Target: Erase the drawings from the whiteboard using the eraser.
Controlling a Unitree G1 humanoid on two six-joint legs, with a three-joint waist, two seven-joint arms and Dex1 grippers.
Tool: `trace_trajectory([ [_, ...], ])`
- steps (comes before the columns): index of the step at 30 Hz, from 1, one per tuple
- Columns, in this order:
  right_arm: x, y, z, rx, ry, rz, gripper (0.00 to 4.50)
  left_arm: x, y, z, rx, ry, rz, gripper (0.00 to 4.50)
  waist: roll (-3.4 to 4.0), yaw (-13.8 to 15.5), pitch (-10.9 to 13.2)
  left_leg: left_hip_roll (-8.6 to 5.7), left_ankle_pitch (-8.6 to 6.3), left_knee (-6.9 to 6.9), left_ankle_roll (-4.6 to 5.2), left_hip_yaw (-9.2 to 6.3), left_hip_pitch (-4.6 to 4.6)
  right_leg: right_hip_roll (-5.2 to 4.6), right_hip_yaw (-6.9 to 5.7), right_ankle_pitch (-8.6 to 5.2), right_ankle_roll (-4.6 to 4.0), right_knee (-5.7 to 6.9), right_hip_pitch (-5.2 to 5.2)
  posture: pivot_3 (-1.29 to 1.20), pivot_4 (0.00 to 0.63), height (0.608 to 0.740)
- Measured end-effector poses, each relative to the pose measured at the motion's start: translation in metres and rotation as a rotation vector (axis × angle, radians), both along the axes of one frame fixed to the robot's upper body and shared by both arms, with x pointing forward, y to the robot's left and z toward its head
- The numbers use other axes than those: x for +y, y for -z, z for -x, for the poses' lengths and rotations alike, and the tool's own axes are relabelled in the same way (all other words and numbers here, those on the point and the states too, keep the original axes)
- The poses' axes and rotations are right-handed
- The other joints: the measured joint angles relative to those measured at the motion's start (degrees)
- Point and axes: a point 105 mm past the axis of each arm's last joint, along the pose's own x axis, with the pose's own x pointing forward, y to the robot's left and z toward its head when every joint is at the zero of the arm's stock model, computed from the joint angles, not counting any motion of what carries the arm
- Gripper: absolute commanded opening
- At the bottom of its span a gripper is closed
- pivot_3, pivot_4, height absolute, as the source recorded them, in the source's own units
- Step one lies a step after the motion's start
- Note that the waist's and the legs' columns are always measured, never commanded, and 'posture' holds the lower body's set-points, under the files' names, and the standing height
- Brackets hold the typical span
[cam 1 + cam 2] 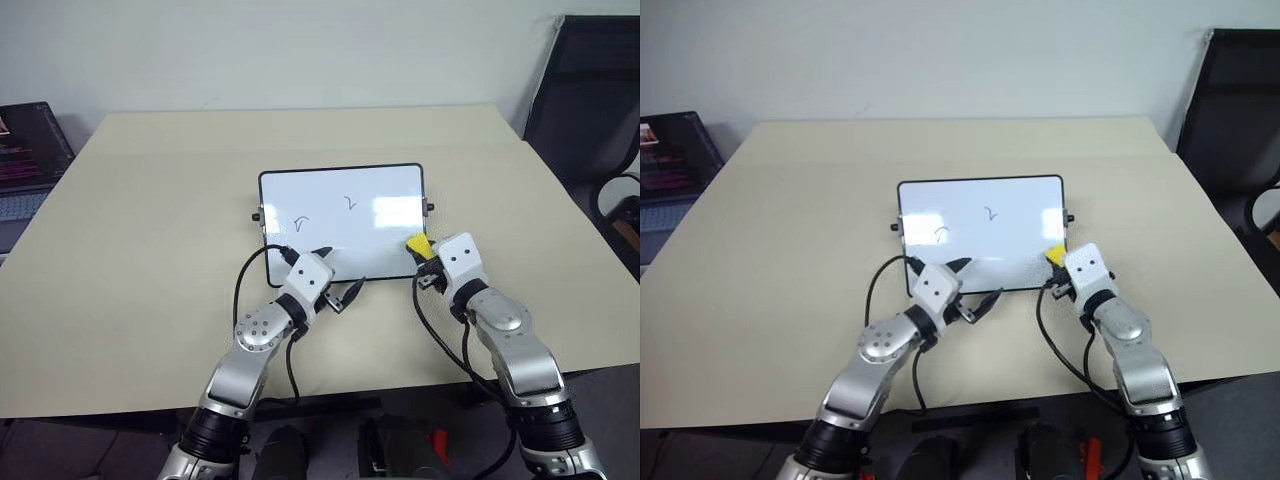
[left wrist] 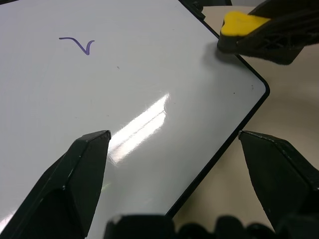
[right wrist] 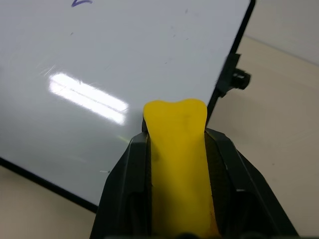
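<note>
Yellow shows between the two black fingers of our right gripper: they are clamped on the eraser, whose free end sticks out over the whiteboard at its near right corner, close to the small black knob on the right short side. The whiteboard lies flat on the beige table, about midway between the table's left and right edges and closer to its near edge than to the far one, with its long sides running along the near edge. On its glossy white face we see two of the drawings: one thin dark scribble in the left half, another near the middle. The patch beside the eraser looks bare, apart from a bright reflection. Our left gripper hovers at the near edge of the whiteboard, left of the right gripper, with its jaws spread wide and nothing between them; one finger hangs over the white face, the other over the table just off the frame.
</note>
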Motion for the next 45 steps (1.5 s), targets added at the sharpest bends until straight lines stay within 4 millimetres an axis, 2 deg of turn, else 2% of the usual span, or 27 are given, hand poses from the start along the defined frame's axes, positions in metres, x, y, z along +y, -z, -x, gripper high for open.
trace_trajectory([
  [8, -0.004, 0.009, 0.001, 0.008, 0.01, 0.005, 1.12, 0.002, -0.001, -0.002, -0.004, -0.023, 0.005, 4.5, 0.0, -0.05, 0.0, 0.01, 0.0, 0.01, 0.0, 0.01, 0.03, 0.0, 0.01, 0.0, -0.01, 0.07, 0.01, 0.0, 0.15, 0.74],
  [13, -0.009, 0.004, -0.008, -0.012, 0.041, 0.003, 1.12, 0.023, 0.001, -0.008, -0.003, -0.16, -0.002, 4.5, 0.0, -0.12, 0.0, 0.01, 0.0, 0.01, 0.0, 0.0, 0.03, 0.0, 0.0, 0.0, -0.01, 0.08, 0.01, 0.0, 0.15, 0.74],
  [20, -0.001, -0.008, -0.017, -0.048, 0.011, 0.001, 1.12, 0.042, 0.0, -0.012, -0.032, -0.282, -0.05, 4.5, 0.01, -0.06, 0.0, 0.01, 0.0, 0.02, 0.0, 0.0, 0.04, 0.0, 0.01, 0.0, 0.0, 0.08, 0.01, 0.0, 0.15, 0.74],
  [30, 0.025, -0.023, -0.034, -0.097, -0.054, -0.024, 1.12, 0.048, -0.007, -0.015, -0.07, -0.322, -0.043, 4.5, 0.01, -0.09, 0.0, 0.02, 0.0, 0.01, 0.0, 0.01, 0.05, 0.0, 0.02, 0.01, 0.0, 0.09, 0.0, 0.0, 0.15, 0.74],
  [36, 0.069, -0.062, -0.057, -0.214, -0.146, -0.042, 1.12, 0.044, -0.013, -0.018, -0.085, -0.305, -0.035, 4.5, 0.03, -0.15, 0.02, 0.03, 0.01, 0.01, 0.01, 0.01, 0.08, 0.01, 0.0, 0.01, -0.01, 0.14, 0.0, 0.0, 0.15, 0.74],
  [38, 0.077, -0.07, -0.064, -0.24, -0.149, -0.034, 1.12, 0.043, -0.014, -0.02, -0.088, -0.303, -0.031, 4.5, 0.03, -0.07, 0.01, 0.02, 0.0, 0.01, 0.01, 0.01, 0.06, 0.0, 0.01, 0.02, -0.01, 0.1, 0.01, 0.0, 0.15, 0.74],
  [45, 0.09, -0.064, -0.075, -0.22, -0.156, -0.035, 1.12, 0.049, -0.013, -0.024, -0.081, -0.321, -0.031, 4.5, 0.03, 0.1, 0.02, 0.04, 0.0, 0.0, 0.01, -0.02, -0.02, -0.03, 0.03, 0.03, -0.02, 0.08, -0.04, 0.0, 0.15, 0.74],
])
